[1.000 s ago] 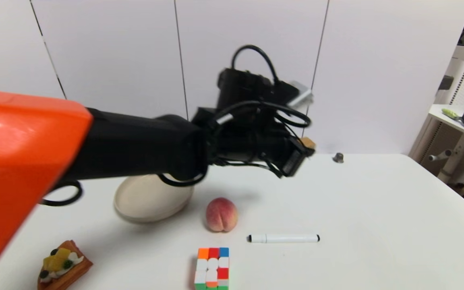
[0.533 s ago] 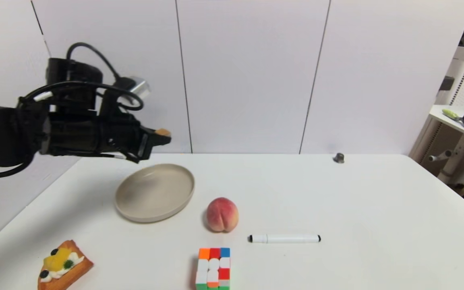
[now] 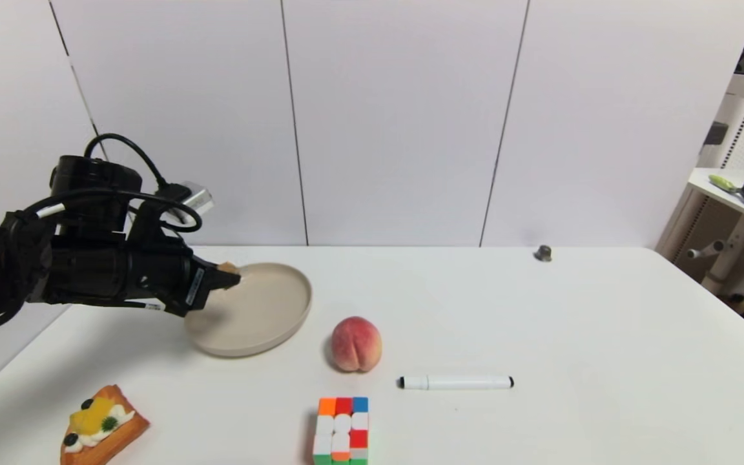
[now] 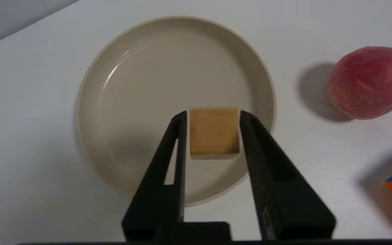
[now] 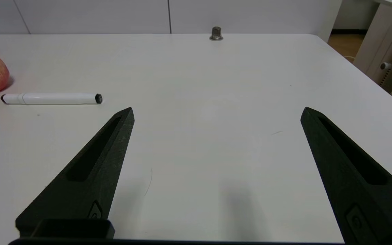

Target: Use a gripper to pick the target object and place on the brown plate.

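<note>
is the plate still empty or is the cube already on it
Empty. The brown plate is bare; the wooden cube is pinched in the left gripper above it.

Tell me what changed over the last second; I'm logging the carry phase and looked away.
The left gripper, shut on the wooden cube, swung from over the table's middle toward the robot's left and came down; it now holds the cube low over the brown plate. The cube is not released. The peach, marker, puzzle cube and open right gripper stayed put.

My feeds bright and even, soft shadows beside the peach (image 4: 369,83), faint glare on the plate (image 4: 114,71), slight blur.
</note>
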{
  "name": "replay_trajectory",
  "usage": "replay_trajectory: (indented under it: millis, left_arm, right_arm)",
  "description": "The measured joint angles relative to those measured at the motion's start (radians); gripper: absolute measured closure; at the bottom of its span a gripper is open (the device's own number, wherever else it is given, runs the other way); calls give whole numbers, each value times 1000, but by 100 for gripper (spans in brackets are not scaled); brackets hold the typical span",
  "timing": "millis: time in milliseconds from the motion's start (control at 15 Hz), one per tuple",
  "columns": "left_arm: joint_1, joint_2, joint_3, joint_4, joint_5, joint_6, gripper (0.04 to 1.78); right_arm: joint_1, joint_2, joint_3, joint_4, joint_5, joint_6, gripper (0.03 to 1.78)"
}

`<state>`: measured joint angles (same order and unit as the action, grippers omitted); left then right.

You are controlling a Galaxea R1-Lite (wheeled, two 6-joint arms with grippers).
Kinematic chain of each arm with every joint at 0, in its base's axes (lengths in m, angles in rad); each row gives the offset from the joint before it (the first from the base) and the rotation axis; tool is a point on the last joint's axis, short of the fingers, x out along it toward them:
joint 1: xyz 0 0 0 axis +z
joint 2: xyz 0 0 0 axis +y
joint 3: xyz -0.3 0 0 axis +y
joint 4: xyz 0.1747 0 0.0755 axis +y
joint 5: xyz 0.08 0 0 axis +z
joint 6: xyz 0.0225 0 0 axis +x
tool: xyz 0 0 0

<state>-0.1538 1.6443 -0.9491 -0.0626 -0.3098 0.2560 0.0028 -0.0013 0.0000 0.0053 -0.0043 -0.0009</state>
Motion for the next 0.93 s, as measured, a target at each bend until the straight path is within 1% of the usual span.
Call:
replay_trajectory:
  millis: [133, 267, 533, 733, 933]
  left_arm:
    - [-11, 17, 2, -1, -4, 0, 95]
    - [-16, 21, 2, -2, -4, 0, 76]
    - [-19, -54, 47, -2, -3, 0, 50]
    - [-14, -219, 181, -9, -2, -7, 38]
    - [25, -465, 382, -26, 0, -7, 29]
  right_arm:
    - [0, 0, 0, 1, 0, 0, 12]
    - [0, 0, 0, 0, 0, 0, 12]
    - [0, 0, 0, 0, 0, 0, 12]
    - [0, 0, 0, 1, 0, 0, 12]
    - [0, 0, 0, 1, 0, 0, 12]
